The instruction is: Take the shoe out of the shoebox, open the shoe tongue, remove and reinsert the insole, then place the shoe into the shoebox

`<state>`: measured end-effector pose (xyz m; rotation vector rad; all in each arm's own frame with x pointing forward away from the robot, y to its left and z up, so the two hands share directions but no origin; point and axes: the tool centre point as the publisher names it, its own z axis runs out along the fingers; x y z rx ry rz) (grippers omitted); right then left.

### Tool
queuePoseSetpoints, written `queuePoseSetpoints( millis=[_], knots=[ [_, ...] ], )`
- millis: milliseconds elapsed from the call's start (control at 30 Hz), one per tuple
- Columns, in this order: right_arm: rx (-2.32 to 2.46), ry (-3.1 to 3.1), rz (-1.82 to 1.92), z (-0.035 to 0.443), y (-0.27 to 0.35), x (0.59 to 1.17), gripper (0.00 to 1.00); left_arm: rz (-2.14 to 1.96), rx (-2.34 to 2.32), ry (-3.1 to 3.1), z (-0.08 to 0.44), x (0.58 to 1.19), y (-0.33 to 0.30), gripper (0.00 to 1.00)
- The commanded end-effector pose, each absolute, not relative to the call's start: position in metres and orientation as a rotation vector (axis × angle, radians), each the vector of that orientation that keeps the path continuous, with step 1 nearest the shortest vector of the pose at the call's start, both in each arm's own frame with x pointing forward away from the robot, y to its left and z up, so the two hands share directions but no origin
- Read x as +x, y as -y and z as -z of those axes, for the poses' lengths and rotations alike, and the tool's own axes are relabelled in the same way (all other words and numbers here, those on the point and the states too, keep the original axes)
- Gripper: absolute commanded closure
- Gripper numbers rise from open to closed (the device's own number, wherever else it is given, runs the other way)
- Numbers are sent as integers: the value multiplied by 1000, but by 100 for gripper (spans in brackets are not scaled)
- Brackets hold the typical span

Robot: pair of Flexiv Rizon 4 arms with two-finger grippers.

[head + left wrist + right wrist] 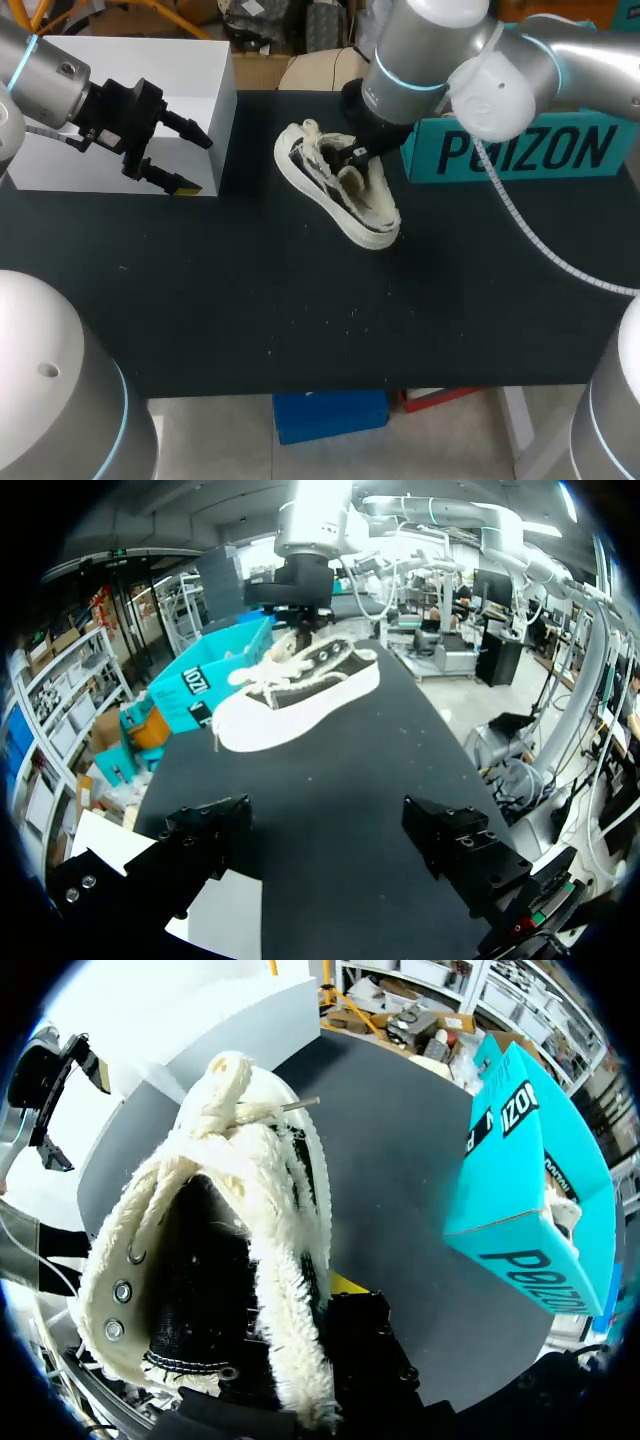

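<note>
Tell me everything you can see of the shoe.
The shoe is a sneaker with a dark upper, a white sole, cream fleecy lining, metal eyelets and pale laces. It is held tilted above the black table, between the white box and the teal shoebox, sole toward my left arm. My right pincer is at its opening.

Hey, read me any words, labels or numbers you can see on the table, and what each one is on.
Teal cardboard shoebox, long side: one brand word in big dark capitals; brand print, so not read out.
Same box, narrow side in the right wrist view: dark label strips, cut off, unreadable.
White cardboard box: no print visible.
Cream fleece-lined shoe: none legible.
</note>
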<state>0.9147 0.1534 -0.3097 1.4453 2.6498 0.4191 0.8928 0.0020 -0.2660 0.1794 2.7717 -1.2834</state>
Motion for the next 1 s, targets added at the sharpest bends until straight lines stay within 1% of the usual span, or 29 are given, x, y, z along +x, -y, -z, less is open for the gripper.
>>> queuePoseSetpoints(
  millis=[33,100,167,900,1000],
  knots=[
    [955,-2867,-310,192,-119,903,100,1277,175,-2771,267,892,-1,0],
    [689,-2986,-213,174,-112,905,100,1277,175,-2771,267,892,-1,0],
    [456,-3017,-42,160,-101,910,100,1277,175,-2771,267,892,-1,0],
    [456,-3017,-42,160,-101,910,100,1277,175,-2771,267,892,-1,0],
    [409,-3007,-2,162,-103,921,100,1277,175,-2771,267,892,-1,0]
  ],
)
